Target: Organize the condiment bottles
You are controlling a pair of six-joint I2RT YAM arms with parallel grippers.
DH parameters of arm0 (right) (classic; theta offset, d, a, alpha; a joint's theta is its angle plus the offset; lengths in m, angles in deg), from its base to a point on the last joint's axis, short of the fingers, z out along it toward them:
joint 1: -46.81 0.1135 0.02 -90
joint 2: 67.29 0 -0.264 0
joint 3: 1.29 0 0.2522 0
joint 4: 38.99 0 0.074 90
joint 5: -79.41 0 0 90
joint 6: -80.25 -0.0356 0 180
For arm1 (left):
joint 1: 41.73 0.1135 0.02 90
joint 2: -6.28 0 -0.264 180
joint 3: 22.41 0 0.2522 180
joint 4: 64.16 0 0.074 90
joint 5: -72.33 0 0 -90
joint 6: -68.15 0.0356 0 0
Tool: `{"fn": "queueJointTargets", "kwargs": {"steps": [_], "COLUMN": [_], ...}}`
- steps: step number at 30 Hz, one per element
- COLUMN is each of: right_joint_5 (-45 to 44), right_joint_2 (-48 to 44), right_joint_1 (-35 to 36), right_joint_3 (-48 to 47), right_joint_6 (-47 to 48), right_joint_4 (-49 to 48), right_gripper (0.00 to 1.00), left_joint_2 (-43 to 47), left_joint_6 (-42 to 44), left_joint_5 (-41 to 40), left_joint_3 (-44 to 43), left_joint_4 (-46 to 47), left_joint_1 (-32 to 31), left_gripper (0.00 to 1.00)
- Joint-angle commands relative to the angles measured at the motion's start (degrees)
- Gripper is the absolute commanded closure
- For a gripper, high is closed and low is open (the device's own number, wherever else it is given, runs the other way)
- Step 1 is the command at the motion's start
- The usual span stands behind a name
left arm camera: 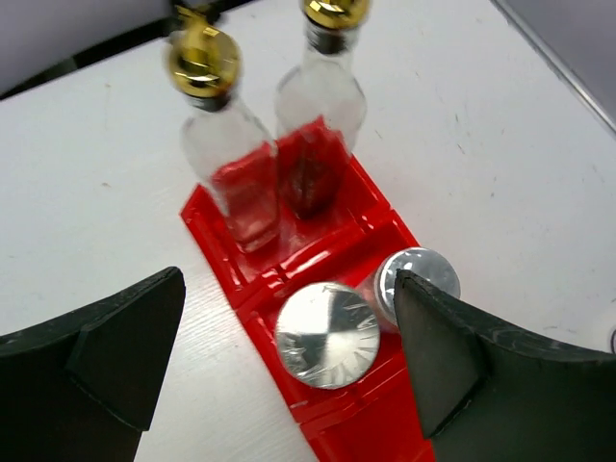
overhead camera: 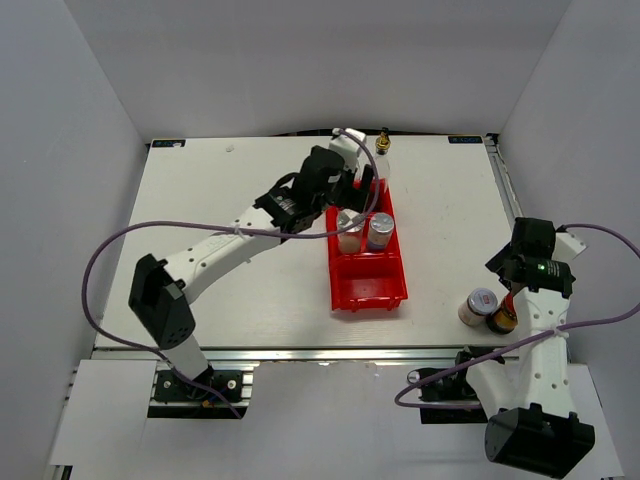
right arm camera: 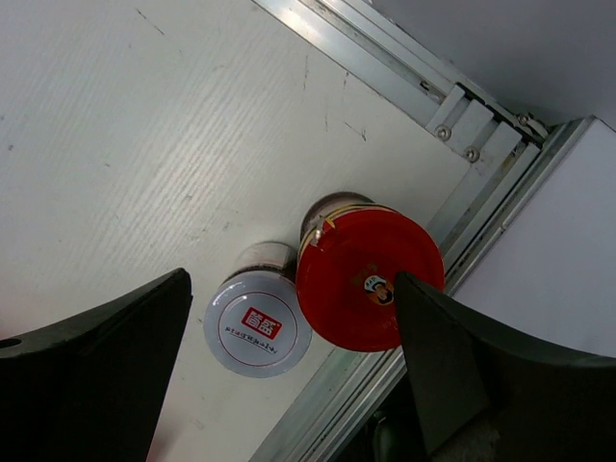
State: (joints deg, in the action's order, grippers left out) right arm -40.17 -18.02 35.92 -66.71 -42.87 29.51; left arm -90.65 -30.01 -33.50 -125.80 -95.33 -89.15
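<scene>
Six condiment containers were in three pairs, and I placed everything by the red bin [overhead camera: 342,285] on the white table [overhead camera: 220,200]. Two pale silver-capped jars [left arm camera: 325,335] stood upright side by side in the bin's middle compartment, their round metal tops shiny and bright. Two tall clear gold-capped bottles [left arm camera: 204,60] stood in the bin's far compartment.

Off to the bin's right, outside it and towards the table's near edge, stood the other pair. One was a pale white-lidded jar [right arm camera: 258,322] with a small red label printed on its lid. Just beside it, on the side away from the bin, was a dark brown bottle [right arm camera: 369,279] with a broad red cap. Whether their lids touched, I could not tell.

The left gripper [left arm camera: 289,346] hung over the bin, fingers spread wide either side of the silver caps, holding nothing. The right gripper [right arm camera: 289,356] hovered above the pair outside the bin, likewise spread wide and empty.
</scene>
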Motion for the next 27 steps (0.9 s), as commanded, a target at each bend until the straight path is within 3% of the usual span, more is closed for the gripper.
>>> {"fn": "queueJointTargets", "kwargs": {"steps": [1, 6, 12, 18, 27], "right_joint_5": [-1.09, -1.53, -0.65, 0.23, 0.66], "right_joint_2": [0.47, 1.08, 1.43, 3.81, 3.10], "right_joint_1": [-0.62, -1.23, -2.73, -4.40, -4.57], "right_joint_3": [-0.64, 0.76, 3.49, 4.37, -1.77], "right_joint_6": [-2.56, -3.87, -4.49, -4.32, -2.04], "right_joint_4": [3.97, 5.46, 4.67, 5.20, 4.77], "right_gripper": [0.11, 0.10, 0.10, 0.11, 0.11], "left_joint_2": [6.39, 10.86, 15.09, 14.84, 13.79], "left_joint_6": [0.70, -3.61, -5.63, -10.38, -11.70], "left_joint_5": [-1.66, 12.48, 11.09, 14.60, 20.05], "left_joint_3": [1.91, 6.38, 12.01, 16.58, 18.96], "left_joint_4": [0.98, 5.10, 9.48, 14.50, 20.40], "left_joint_1": [3.64, 16.71, 22.27, 28.77, 32.47], "left_gripper": [0.02, 0.02, 0.02, 0.02, 0.02]}}
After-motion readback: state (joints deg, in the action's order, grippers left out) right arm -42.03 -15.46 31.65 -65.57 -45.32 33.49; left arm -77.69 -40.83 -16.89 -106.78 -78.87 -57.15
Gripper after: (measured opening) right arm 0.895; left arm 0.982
